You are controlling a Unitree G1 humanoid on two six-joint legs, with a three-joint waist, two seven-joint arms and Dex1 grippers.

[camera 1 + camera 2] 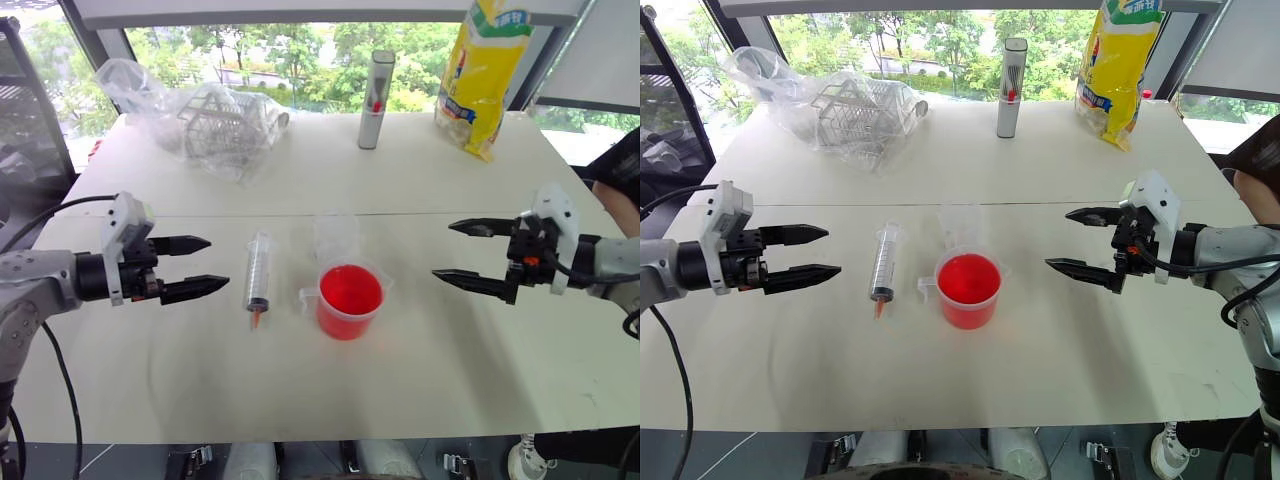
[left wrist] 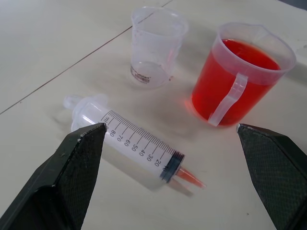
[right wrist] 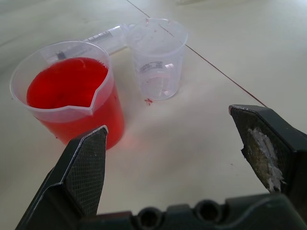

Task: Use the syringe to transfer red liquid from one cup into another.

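Syringe (image 1: 258,278) lies flat on the tabletop (image 1: 440,340), just inboard of my left claw (image 1: 195,267) and clearly nearer it than the right claw (image 1: 462,254). Its long axis runs roughly fore-aft: orange tip toward me, plunger end away, so it sits about crosswise to the left claw's pointing line. My read is that's a decent line-up for closing across the barrel. The beaker (image 1: 351,301) with the red liquid (image 1: 350,290) stands just beside the syringe on its right, handle on the syringe side. The small empty cup (image 1: 335,236) is right behind the beaker, close to it; can't tell if they touch. Left claw is spread wide with nothing between the fingers, off the tabletop and touching nothing. Right claw is likewise wide apart and empty, hovering well off to the beaker's right. No liquid in the syringe barrel that I can see; plunger looks fully in. Pickup not started.
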